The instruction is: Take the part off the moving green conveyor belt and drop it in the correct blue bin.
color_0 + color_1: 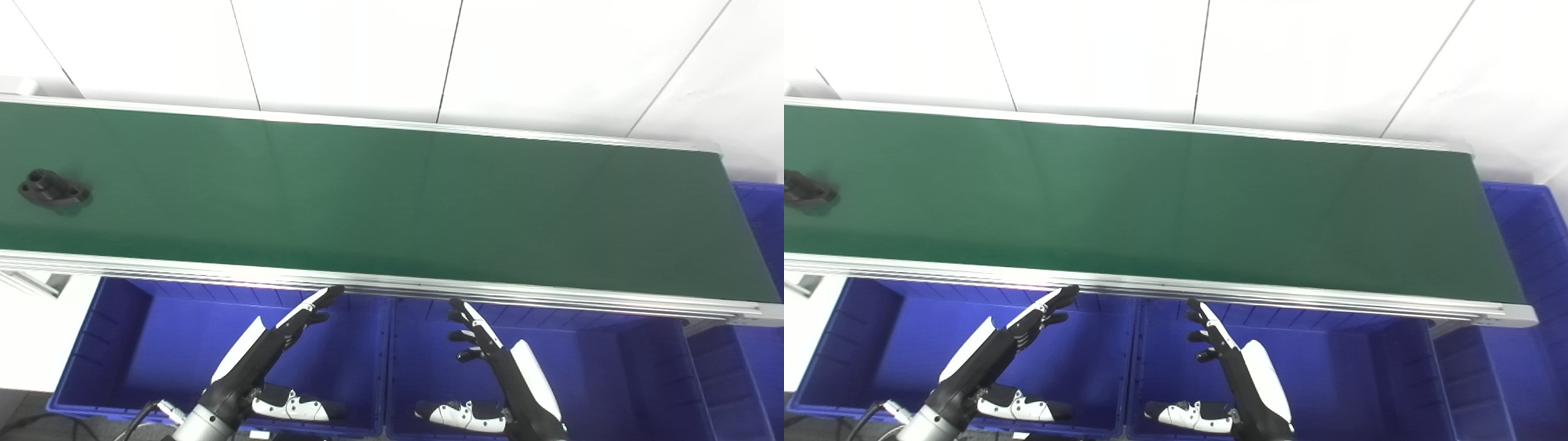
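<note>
Black part (54, 190) far left on belt (392, 202), cut off in right eye view.

The conveyor belt (392, 202) ran from left to right across the scene, with a wall (343, 55) behind it. A part (54, 190) lay on the belt near its left end. Before the belt and lower down, two bins stood side by side, the left bin (122, 343) touching the right bin (600, 361). The left hand (269, 349) hung over the left bin, the right hand (502, 361) over the right bin. A third bin (762, 208) lay beyond the belt's right end.
</note>
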Motion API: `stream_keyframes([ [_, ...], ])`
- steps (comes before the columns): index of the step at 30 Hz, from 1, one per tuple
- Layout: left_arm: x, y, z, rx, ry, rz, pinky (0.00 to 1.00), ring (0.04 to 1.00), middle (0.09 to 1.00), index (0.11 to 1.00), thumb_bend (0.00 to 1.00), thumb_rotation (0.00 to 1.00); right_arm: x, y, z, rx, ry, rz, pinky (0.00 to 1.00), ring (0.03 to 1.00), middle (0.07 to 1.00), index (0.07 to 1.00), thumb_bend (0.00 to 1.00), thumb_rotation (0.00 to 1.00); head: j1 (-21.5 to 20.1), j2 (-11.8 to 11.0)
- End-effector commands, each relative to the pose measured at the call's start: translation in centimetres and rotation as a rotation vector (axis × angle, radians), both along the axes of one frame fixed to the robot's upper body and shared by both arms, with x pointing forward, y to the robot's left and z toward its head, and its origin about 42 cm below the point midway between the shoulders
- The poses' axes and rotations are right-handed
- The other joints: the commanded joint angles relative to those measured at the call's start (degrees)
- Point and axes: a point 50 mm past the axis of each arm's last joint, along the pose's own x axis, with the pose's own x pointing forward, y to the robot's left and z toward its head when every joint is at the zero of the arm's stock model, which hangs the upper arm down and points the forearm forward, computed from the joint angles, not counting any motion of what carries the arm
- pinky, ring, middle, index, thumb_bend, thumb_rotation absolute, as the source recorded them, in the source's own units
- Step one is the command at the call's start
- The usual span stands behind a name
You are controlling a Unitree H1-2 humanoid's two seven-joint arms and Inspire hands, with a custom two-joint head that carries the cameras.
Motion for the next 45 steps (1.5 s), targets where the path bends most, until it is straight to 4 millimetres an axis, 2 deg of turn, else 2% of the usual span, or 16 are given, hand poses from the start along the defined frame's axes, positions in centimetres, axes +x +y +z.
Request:
stream_keyframes([
  [1,0.2,0.2,0.7,-0.006,-0.054,-0.011,0.90,0.956,0.972,0.934,0.61,0.26,0.3,0.1,0.7,0.015,-0.034,-0.005,0.67,0.799,0.892,0.947,0.85,0.26,0.0,0.0],
  [9,0.2,0.2,0.7,0.000,-0.057,-0.016,0.91,0.962,0.976,0.935,0.61,0.26,0.2,0.1,0.6,0.013,-0.037,-0.008,0.67,0.800,0.893,0.943,0.85,0.27,0.4,-0.3],
  [10,0.2,0.1,0.6,0.004,-0.059,-0.016,0.90,0.958,0.974,0.934,0.61,0.26,0.2,0.1,0.6,0.014,-0.036,-0.008,0.67,0.799,0.892,0.943,0.85,0.27,2.3,-0.8],
  [11,0.2,0.1,0.6,0.007,-0.060,-0.016,0.89,0.953,0.972,0.934,0.61,0.27,0.2,0.0,0.6,0.015,-0.035,-0.008,0.67,0.797,0.892,0.944,0.85,0.27,2.3,-0.8],
  [12,0.2,0.0,0.5,0.009,-0.060,-0.017,0.89,0.952,0.971,0.934,0.62,0.28,0.2,-0.2,0.4,0.019,-0.035,-0.007,0.67,0.795,0.891,0.944,0.85,0.27,6.0,-2.1],
  [16,-0.1,-0.7,-0.1,-0.001,-0.028,-0.022,0.90,0.959,0.977,0.929,0.62,0.28,0.0,-1.1,-0.2,0.032,-0.023,-0.005,0.71,0.836,0.912,0.958,0.84,0.24,12.4,-5.2],
  [17,-0.2,-1.0,-0.3,-0.008,-0.029,-0.020,0.88,0.946,0.970,0.920,0.63,0.26,-0.1,-1.4,-0.3,0.035,-0.024,-0.004,0.73,0.855,0.922,0.963,0.84,0.23,15.1,-7.0],
  [18,-0.2,-1.2,-0.4,-0.017,-0.025,-0.015,0.84,0.926,0.956,0.906,0.64,0.22,-0.1,-1.6,-0.5,0.035,-0.025,-0.004,0.78,0.881,0.935,0.971,0.84,0.22,15.9,-7.5],
  [19,-0.3,-1.5,-0.4,-0.017,-0.022,-0.011,0.82,0.916,0.949,0.898,0.65,0.21,-0.1,-1.8,-0.6,0.035,-0.025,-0.004,0.80,0.895,0.940,0.975,0.84,0.22,17.8,-9.0],
  [21,-0.4,-1.9,-0.5,0.001,-0.018,0.005,0.82,0.913,0.941,0.889,0.66,0.22,-0.1,-2.1,-0.9,0.033,-0.022,-0.004,0.82,0.906,0.946,0.980,0.84,0.22,19.3,-10.4],
  [23,-0.4,-2.1,-0.7,0.005,-0.022,0.011,0.84,0.913,0.933,0.881,0.67,0.22,-0.1,-2.2,-1.0,0.026,-0.018,-0.001,0.84,0.915,0.951,0.985,0.84,0.21,20.0,-11.2],
  [25,-0.3,-2.3,-0.8,0.004,-0.031,0.012,0.85,0.913,0.926,0.872,0.66,0.18,-0.1,-2.3,-1.1,0.019,-0.015,0.004,0.86,0.921,0.952,0.995,0.84,0.22,20.1,-11.8],
  [28,-0.1,-2.4,-0.9,0.011,-0.032,0.014,0.86,0.907,0.915,0.860,0.66,0.17,0.0,-2.2,-1.2,0.017,-0.006,0.002,0.87,0.924,0.952,1.000,0.84,0.20,20.0,-12.0],
  [34,0.0,-2.2,-1.3,0.019,-0.024,0.013,0.83,0.898,0.913,0.854,0.66,0.18,0.1,-2.0,-1.5,0.013,-0.002,-0.002,0.89,0.928,0.952,1.000,0.83,0.20,18.0,-13.7],
  [41,0.3,-2.0,-1.6,0.032,-0.013,0.008,0.83,0.899,0.913,0.853,0.67,0.21,0.3,-1.8,-1.8,0.028,-0.018,-0.018,0.87,0.911,0.942,0.989,0.83,0.19,16.5,-14.7],
  [45,0.5,-2.0,-1.9,0.022,-0.023,0.005,0.83,0.895,0.912,0.850,0.67,0.20,0.4,-1.8,-1.6,0.088,-0.099,-0.062,0.85,0.885,0.910,0.954,0.84,0.17,15.6,-14.8],
])
